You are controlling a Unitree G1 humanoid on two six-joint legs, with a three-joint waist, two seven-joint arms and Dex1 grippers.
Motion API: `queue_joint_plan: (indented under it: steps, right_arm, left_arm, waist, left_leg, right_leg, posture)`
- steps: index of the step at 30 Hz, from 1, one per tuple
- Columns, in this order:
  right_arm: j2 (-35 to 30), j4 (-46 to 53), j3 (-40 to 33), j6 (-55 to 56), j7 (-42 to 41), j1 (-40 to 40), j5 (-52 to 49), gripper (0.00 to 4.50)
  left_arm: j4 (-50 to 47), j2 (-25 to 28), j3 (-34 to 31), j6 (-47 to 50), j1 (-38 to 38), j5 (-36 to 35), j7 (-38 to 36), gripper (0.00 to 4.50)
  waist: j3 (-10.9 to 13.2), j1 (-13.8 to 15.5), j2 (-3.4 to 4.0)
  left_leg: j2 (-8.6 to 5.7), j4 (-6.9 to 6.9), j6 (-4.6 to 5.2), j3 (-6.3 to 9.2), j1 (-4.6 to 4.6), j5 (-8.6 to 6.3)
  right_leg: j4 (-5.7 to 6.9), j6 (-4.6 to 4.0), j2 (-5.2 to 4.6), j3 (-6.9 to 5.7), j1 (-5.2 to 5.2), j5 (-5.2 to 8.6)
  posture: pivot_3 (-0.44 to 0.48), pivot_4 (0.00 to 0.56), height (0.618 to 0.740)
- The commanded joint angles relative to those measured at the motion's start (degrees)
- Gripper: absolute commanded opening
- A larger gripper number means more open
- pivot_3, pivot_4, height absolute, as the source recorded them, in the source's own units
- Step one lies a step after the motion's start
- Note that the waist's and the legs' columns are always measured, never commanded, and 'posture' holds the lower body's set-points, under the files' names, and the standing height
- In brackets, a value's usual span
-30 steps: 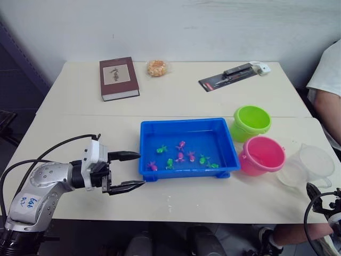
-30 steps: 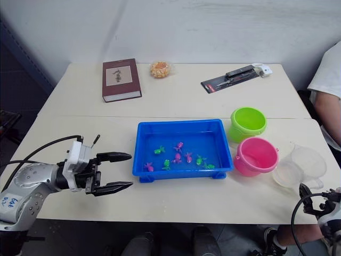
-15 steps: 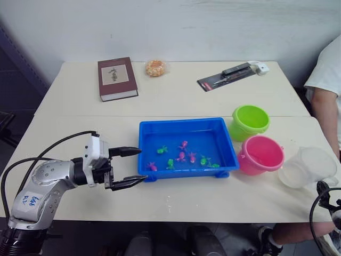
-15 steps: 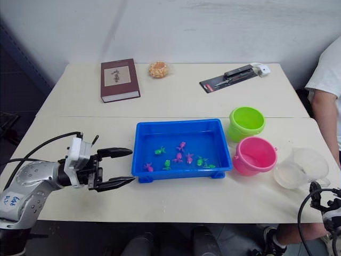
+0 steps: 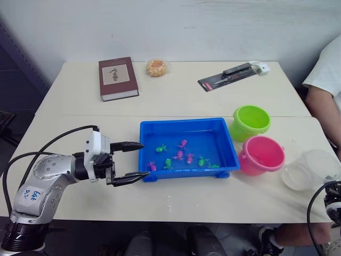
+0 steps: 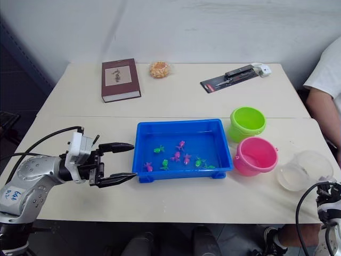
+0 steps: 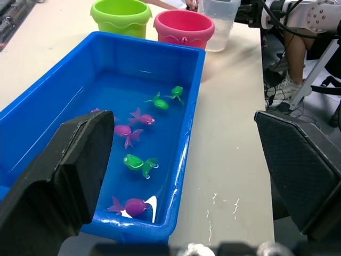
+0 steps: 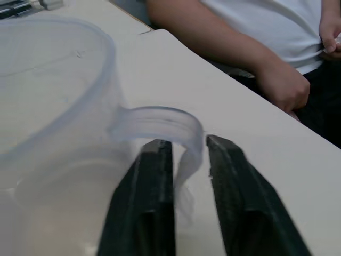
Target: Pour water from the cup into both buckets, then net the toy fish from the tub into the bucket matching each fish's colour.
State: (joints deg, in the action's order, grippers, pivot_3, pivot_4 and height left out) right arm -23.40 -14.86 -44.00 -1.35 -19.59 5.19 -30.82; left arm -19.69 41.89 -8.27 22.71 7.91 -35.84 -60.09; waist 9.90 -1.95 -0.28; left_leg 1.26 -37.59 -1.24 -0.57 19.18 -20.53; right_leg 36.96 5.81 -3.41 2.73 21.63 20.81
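Observation:
The clear cup (image 5: 311, 169) stands at the table's right end, just right of the pink bucket (image 5: 262, 154); the lime green bucket (image 5: 251, 121) is behind the pink one. In the right wrist view my right gripper (image 8: 187, 143) is closing on the cup's (image 8: 53, 106) thin curved handle (image 8: 176, 120). The blue tub (image 5: 184, 122) holds water and several small pink and green toy fish (image 5: 181, 157). My left gripper (image 5: 143, 160) hovers open at the tub's left end with nothing between its fingers.
A person sits at the table's right end, one arm (image 5: 325, 101) close to the cup. At the back of the table lie a dark red book (image 5: 117, 78), a small bag of snacks (image 5: 156, 68) and a packaged tool (image 5: 232, 76).
My right gripper has gone from open to partly closed around the cup's handle. My left gripper has edged closer to the tub, still open.

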Motion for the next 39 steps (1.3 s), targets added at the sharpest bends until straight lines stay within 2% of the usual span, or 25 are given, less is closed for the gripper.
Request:
queue_joint_plan:
  steps: [1, 6, 13, 22, 33, 39]
  right_arm:
    - [-0.38, 3.13, -1.65, 1.74, -0.47, 1.54, -1.14, 0.06]
    - [-3.08, 7.78, -2.35, -0.1, -1.38, 2.31, -2.63, 0.06]
    - [-11.47, 18.48, -3.16, -5.99, -1.06, 6.23, -1.1, 0.06]
    - [-19.61, 29.41, -1.2, -8.57, -2.37, 8.74, 7.83, 0.06]
    - [-19.92, 35.77, 2.44, -9.13, -0.59, 7.27, 18.12, 0.06]
    - [-20.03, 35.21, 5.43, -4.1, 0.26, 7.13, 27.03, 0.06]
  left_arm:
    - [-0.81, -0.99, 0.11, -0.19, 1.06, -1.24, 0.02, 4.5]
    - [-0.31, -2.67, 0.46, 0.66, 2.7, -1.73, 0.58, 4.5]
    - [2.39, -5.24, 2.3, -0.27, 4.92, -0.8, 0.05, 4.5]
    - [4.89, -9.57, 6.29, -0.78, 7.41, -0.04, 0.24, 4.5]
    - [7.92, -10.62, 6.95, -1.77, 9.66, 1.2, 0.16, 4.5]
    - [7.74, -10.69, 6.74, -2.18, 9.38, 1.44, 0.33, 4.5]
  waist:
    - [0.0, 0.14, -0.01]
    - [0.02, 0.22, 0.03]
    - [0.08, 0.05, 0.23]
    - [0.1, 0.34, 0.19]
    - [0.11, 0.36, 0.17]
    - [0.12, 0.35, 0.17]
  left_leg:
    - [0.0, -0.02, 0.01, 0.0, 0.01, 0.0]
    - [0.0, -0.02, 0.01, 0.03, 0.03, 0.0]
    - [0.01, -0.04, 0.02, -0.02, 0.01, 0.01]
    - [-0.01, -0.12, -0.07, -0.01, 0.08, 0.06]
    - [-0.03, -0.24, -0.14, 0.01, 0.14, 0.09]
    - [-0.04, -0.25, -0.14, 0.01, 0.14, 0.09]
  right_leg:
    - [0.0, 0.02, 0.0, 0.0, -0.01, -0.01]
    - [-0.05, 0.02, -0.01, -0.02, -0.03, -0.01]
    - [-0.02, 0.04, 0.04, 0.03, -0.02, -0.02]
    - [-0.06, 0.08, 0.06, 0.03, -0.02, -0.04]
    - [-0.07, 0.11, 0.06, 0.03, -0.02, -0.06]
    - [-0.07, 0.12, 0.06, 0.03, -0.02, -0.06]
  posture:
    - [0.0, 0.15, 0.74]
    - [0.0, 0.15, 0.74]
    - [0.0, 0.15, 0.74]
    - [0.0, 0.15, 0.74]
    - [0.0, 0.15, 0.74]
    - [0.0, 0.15, 0.74]
